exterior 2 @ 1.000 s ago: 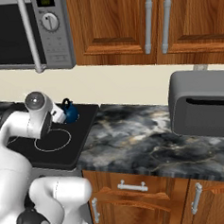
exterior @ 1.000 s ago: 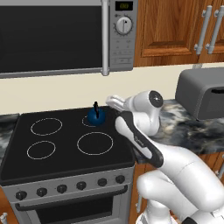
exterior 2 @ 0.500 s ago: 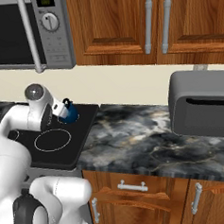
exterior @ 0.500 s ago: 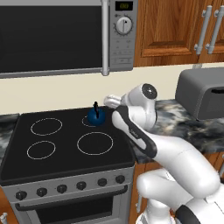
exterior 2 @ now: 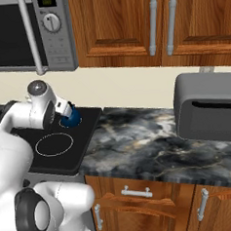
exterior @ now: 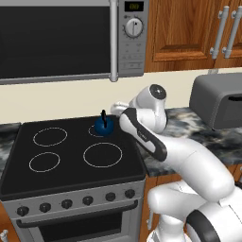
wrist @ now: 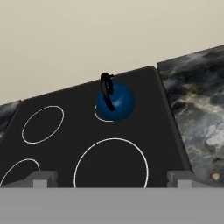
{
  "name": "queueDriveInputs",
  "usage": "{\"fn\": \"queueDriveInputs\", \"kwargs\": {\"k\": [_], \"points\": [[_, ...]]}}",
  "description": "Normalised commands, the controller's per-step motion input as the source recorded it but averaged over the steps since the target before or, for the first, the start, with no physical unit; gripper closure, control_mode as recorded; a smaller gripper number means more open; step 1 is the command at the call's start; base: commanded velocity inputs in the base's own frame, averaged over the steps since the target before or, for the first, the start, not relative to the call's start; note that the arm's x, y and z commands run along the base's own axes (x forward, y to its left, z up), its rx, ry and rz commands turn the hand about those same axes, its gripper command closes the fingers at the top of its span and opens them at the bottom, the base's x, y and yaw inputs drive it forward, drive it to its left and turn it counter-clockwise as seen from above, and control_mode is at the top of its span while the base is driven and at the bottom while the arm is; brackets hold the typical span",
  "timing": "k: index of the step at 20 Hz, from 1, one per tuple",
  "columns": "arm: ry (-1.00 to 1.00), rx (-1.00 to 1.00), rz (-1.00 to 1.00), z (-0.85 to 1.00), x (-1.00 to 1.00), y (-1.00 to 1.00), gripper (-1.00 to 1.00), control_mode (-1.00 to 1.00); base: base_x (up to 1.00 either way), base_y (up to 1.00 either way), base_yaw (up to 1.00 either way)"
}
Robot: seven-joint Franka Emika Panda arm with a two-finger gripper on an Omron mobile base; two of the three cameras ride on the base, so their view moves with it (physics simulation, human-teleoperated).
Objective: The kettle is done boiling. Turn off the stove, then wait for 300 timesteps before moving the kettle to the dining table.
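The two finger tips are seen spread wide at the bottom of the hand view, with nothing between them, so the gripper [wrist: 109, 178] is judged empty and not yet in contact with anything. Beyond the tips, the kettle [wrist: 115, 102] is seen on the back right burner of the stove [exterior: 71, 165], near the cooktop's back edge and right-hand corner, its thin black handle standing upright above the round blue body. All four burner rings are shown white, none glowing, so the heat is taken to be off and the step in hand is judged to be the approach for the lift. The hand is held above the front right burner, short of the kettle. For a clean grasp, the jaws should be kept apart until the handle is centred between them, lined up across the thin handle rather than along it, and closed only once low enough to catch it firmly. The lift should be made straight up, so that the kettle is not dragged across the glass toward the marbled counter [exterior 2: 154, 149] at the stove's right edge.
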Motion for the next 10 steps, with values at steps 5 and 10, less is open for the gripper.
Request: {"fn": "queueDriveInputs", "kwargs": {"k": [5, 10], "points": [[0.00, -0.07, 0.07, -0.12, 0.03, 0.00, -1.00, -1.00, 0.00, 0.00, 0.00], [0.00, -0.07, 0.03, -0.02, 0.13, 0.00, -1.00, -1.00, 0.00, 0.00, 0.00]]}}
